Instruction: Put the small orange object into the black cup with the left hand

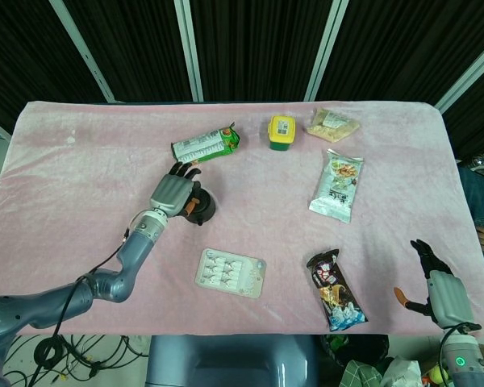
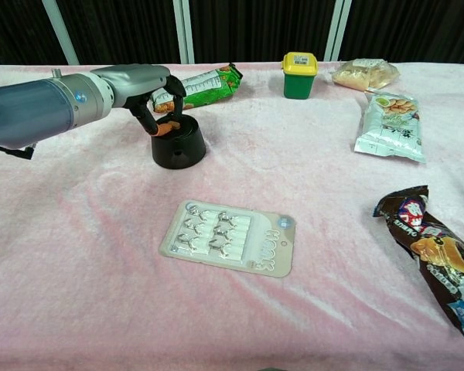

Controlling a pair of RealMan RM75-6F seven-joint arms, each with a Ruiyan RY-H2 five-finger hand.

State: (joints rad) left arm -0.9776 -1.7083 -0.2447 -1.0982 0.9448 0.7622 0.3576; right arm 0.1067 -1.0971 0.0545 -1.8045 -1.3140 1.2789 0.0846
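The black cup stands on the pink cloth left of centre; in the head view the cup is partly covered. My left hand hangs right over its mouth and pinches the cup's black lid with its orange thumb. From the head view that left hand hides most of the cup opening, and only a sliver of orange shows. My right hand hangs over the table's near right edge, fingers apart, holding nothing.
A green snack pack lies just behind the cup. A blister card lies in front of it. A yellow-lidded green jar, two pale snack bags and a dark wrapper lie to the right.
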